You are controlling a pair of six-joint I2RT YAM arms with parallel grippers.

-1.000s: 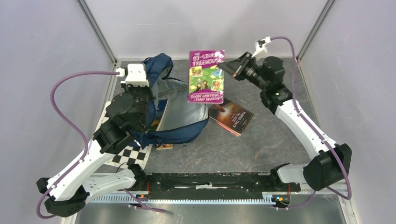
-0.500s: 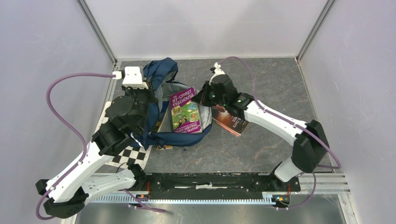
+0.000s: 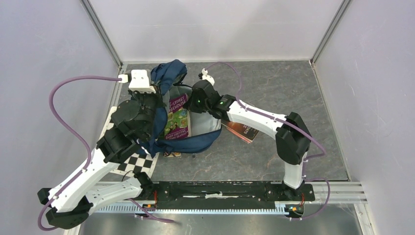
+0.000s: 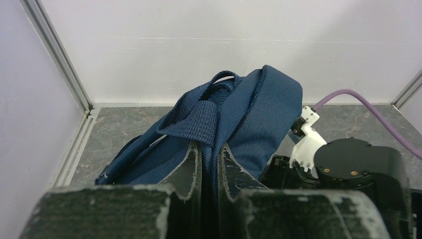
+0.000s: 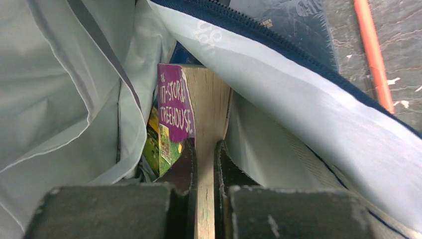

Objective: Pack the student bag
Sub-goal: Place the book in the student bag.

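Currently mid-insert. Found student bag (image 3: 188,143) at roughly 10 o'clock from worktop (image 3: 274,78) centre, lying open, mouth toward 3 o'clock. Pinching navy strap fabric with left claw (image 4: 209,149), pressed nearly together, holding the mouth up. Pinching purple book (image 5: 174,114) by its page edge with right claw (image 5: 204,149), pressed tight, already inside grey lining (image 5: 59,74).

Risks, judgement only:
- Could jam book corner into lining folds at 9 o'clock in right wrist view and bunch fabric instead of sliding deeper.
- Could drag book back out on retreat, given tight pinch and lining close around claw.
- Could lose mouth opening on any strap slip; thin grip there.

Can't see bag bottom or depth left. Can't read left claw from top view, buried behind its wrist. Partly hidden: second book (image 3: 242,129) at 4 o'clock of bag, under right arm, plus flat item (image 3: 171,153) poking out under bag at 6 o'clock. Can't tell what orange stick (image 5: 370,50) is.
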